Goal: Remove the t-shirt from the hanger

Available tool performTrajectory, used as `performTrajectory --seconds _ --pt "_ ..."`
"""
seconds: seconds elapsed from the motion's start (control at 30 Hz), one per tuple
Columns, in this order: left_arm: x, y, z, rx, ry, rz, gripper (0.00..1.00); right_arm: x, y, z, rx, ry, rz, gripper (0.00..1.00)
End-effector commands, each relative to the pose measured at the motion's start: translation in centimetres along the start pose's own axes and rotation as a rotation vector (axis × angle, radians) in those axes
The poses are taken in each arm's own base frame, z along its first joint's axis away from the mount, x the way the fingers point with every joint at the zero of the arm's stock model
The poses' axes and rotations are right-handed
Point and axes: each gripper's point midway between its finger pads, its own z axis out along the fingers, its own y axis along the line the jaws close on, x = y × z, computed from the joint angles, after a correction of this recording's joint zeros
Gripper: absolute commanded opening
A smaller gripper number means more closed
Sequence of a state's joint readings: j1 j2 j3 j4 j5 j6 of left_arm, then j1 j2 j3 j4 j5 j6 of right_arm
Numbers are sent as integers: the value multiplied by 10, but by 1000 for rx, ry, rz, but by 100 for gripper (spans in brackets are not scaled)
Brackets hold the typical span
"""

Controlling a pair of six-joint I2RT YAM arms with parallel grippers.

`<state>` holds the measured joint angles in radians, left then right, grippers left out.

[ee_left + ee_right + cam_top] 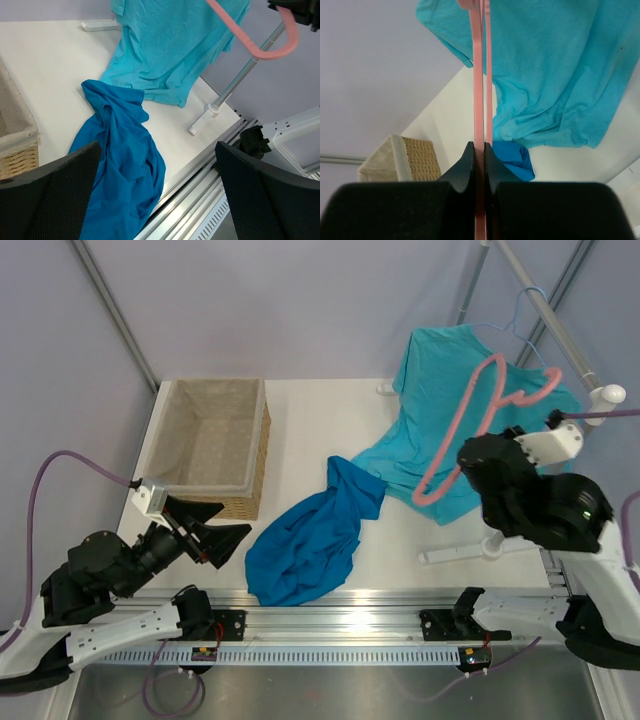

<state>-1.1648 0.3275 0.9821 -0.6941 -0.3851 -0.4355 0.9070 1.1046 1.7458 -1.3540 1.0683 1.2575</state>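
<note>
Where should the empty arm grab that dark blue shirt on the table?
Probably the bunched folds at the near, broad end of the t-shirt, from above with the open left end effector. Raised creases give something to pinch, and that end lies clear of the teal shirt.

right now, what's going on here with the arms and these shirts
The right gripper is shut on the pink hanger and holds it up bare, near the teal t-shirt hanging on the rack. The dark blue t-shirt is already off the hanger, lying crumpled on the table. The left gripper is open and empty, hovering beside the basket.
</note>
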Motion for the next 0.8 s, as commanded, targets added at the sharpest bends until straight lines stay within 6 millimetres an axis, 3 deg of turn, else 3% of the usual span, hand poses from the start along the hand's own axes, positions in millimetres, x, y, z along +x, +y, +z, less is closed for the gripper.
performTrajectory --seconds 0.0,0.13,0.3,0.43,0.63,0.77 --pt "-4 -5 0 21 -23 -49 99 -19 -79 -21 79 21 -171 0" --pt "4 -8 5 30 -4 -63 99 -30 -105 -18 146 -35 -190 0" --pt "16 -7 14 29 7 -67 99 -85 -124 -22 270 -270 -147 0" --pt "13 -6 21 4 5 -30 99 -102 -110 -26 258 -300 -115 0" --pt "3 -17 27 21 18 -3 99 -93 -81 -3 313 -345 -175 0" --pt "7 -16 27 27 28 15 99 -81 -63 17 351 -375 -179 0"
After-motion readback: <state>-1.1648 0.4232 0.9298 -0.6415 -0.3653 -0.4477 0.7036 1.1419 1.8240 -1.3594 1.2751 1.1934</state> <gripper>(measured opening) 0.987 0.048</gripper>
